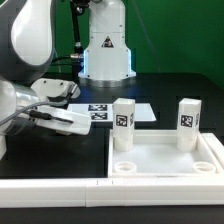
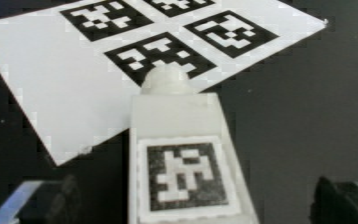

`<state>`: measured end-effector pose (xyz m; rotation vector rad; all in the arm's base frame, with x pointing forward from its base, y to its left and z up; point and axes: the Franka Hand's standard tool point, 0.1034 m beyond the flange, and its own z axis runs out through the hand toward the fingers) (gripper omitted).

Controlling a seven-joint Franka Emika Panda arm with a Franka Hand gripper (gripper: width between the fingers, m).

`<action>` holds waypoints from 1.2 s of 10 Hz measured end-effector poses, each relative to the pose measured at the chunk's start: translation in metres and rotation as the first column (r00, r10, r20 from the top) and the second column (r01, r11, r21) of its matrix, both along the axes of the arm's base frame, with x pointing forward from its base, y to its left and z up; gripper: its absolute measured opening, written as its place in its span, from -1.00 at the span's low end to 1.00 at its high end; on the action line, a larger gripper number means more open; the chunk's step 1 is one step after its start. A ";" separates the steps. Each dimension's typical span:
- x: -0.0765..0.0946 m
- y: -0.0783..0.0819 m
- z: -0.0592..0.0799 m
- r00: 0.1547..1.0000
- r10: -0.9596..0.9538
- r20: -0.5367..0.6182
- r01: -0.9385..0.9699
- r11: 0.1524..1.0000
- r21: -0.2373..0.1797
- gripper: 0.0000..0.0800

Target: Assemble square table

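The square table's white slab (image 1: 165, 155) lies at the exterior view's right. Two white tagged legs stand upright in its far corners, one (image 1: 124, 125) toward the left and one (image 1: 189, 122) toward the right. Round sockets (image 1: 125, 168) show at its near corners. A third white leg (image 2: 179, 140) lies on the black table with its screw tip (image 2: 163, 72) toward the marker board (image 2: 87, 80). It also shows in the exterior view (image 1: 75, 122). My gripper (image 2: 190, 200) is open and straddles this leg. Dark fingers (image 2: 34, 200) stand clear of it on both sides.
The marker board (image 1: 112, 112) lies behind the slab, left of the legs. A long white border rail (image 1: 50, 168) runs along the front. The robot base (image 1: 105, 50) stands at the back. The arm fills the exterior view's left.
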<state>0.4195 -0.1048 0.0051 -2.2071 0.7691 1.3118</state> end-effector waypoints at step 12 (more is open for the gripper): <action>0.071 -0.005 0.053 0.896 0.113 0.430 -0.023 0.978 -0.208 -0.29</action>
